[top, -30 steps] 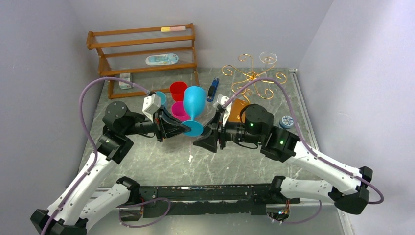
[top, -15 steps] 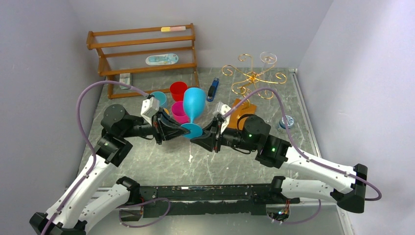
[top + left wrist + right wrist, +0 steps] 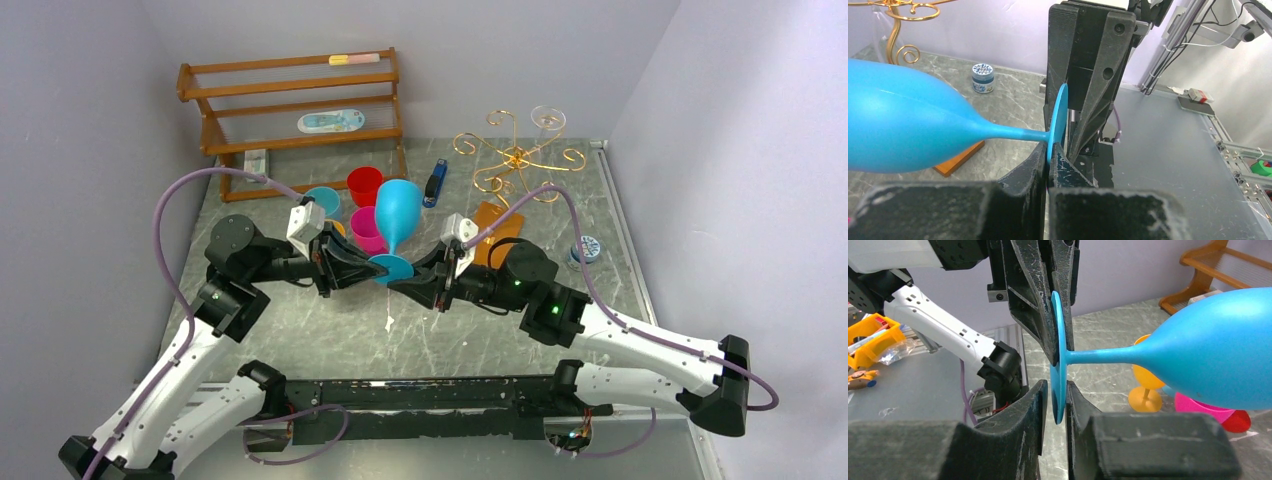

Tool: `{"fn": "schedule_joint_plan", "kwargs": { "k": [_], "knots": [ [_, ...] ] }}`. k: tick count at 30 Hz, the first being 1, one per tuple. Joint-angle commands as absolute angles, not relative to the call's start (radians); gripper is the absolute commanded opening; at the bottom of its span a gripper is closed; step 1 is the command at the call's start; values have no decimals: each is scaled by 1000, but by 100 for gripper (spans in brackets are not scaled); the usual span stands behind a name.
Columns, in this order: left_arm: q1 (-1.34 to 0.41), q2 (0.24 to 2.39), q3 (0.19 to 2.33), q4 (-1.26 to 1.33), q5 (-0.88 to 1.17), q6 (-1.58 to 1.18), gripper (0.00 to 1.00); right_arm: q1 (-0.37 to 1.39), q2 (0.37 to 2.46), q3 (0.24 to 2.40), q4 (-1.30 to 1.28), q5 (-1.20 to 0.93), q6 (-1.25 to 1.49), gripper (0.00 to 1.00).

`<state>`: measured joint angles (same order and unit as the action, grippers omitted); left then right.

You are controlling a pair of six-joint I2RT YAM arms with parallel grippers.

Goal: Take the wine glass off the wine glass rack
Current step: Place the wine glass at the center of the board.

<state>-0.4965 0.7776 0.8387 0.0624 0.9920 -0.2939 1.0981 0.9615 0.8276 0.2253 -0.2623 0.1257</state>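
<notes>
Apparent arm-to-arm handover, mid-air.
Note: blue plastic wine glass [image 3: 397, 212] over surface's [image 3: 330, 335] middle, well apart from thin gold wire rack [image 3: 515, 157] at far-right corner; left pincer [image 3: 1049, 150] clamps its foot, right pincer [image 3: 1057, 390] straddles it, grip unclear.

Left arm [image 3: 170, 370]: my links are smooth white shells, joined by rounded black joint housings.
Right arm [image 3: 640, 340]: the same white and black. Two small green lights [image 3: 515, 283] glow on its black housings.
Cables [image 3: 170, 215]: one mauve hose loops along each of my arms.
Left gripper [image 3: 1049, 150]: black, with two tapered wedge fingers and pale scuffs along their inner edges.
Right gripper [image 3: 1057, 390]: black, with matching wedge fingers, grainy worn faces and round recessed screw holes.
Camera boxes [image 3: 304, 222]: a small white block on each of my wrists.
Base rail [image 3: 420, 395]: a long black bar between my two shoulders.
</notes>
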Motion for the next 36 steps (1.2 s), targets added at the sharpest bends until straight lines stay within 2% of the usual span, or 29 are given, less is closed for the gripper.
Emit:
{"fn": "schedule_joint_plan", "kwargs": {
  "k": [1, 7, 10, 16, 18, 19, 20, 22, 25, 30, 32, 36],
  "knots": [
    [-497, 782, 839, 68, 976, -265, 5, 1110, 945, 834, 332, -318, 130, 22],
    [-497, 787, 853, 2, 984, -210, 5, 1110, 948, 818, 409, -347, 186, 19],
    [-497, 781, 844, 3, 970, -209, 5, 1108, 956, 816, 412, -327, 189, 23],
    [-496, 782, 835, 2, 941, -209, 5, 1110, 977, 827, 363, -347, 173, 1],
    [-497, 782, 826, -10, 935, -210, 6, 1110, 977, 830, 359, -357, 168, 0],
    [-497, 783, 826, -28, 933, -207, 10, 1110, 974, 827, 359, -353, 161, 0],
    [-496, 785, 828, -40, 924, -200, 19, 1111, 971, 822, 361, -346, 154, 0],
    [-497, 792, 847, -83, 892, -191, 44, 1110, 963, 799, 385, -334, 136, 0],
    [-497, 804, 892, -171, 834, -171, 67, 1109, 961, 792, 371, -330, 74, 0],
    [-497, 817, 962, -288, 731, -175, 86, 1110, 969, 827, 249, -307, -37, 0],
    [-497, 824, 971, -324, 658, -196, 88, 1110, 962, 811, 236, -293, -68, 0],
    [-497, 826, 1000, -371, 667, -170, 89, 1112, 954, 779, 177, -298, -137, 0]
  ]
}}
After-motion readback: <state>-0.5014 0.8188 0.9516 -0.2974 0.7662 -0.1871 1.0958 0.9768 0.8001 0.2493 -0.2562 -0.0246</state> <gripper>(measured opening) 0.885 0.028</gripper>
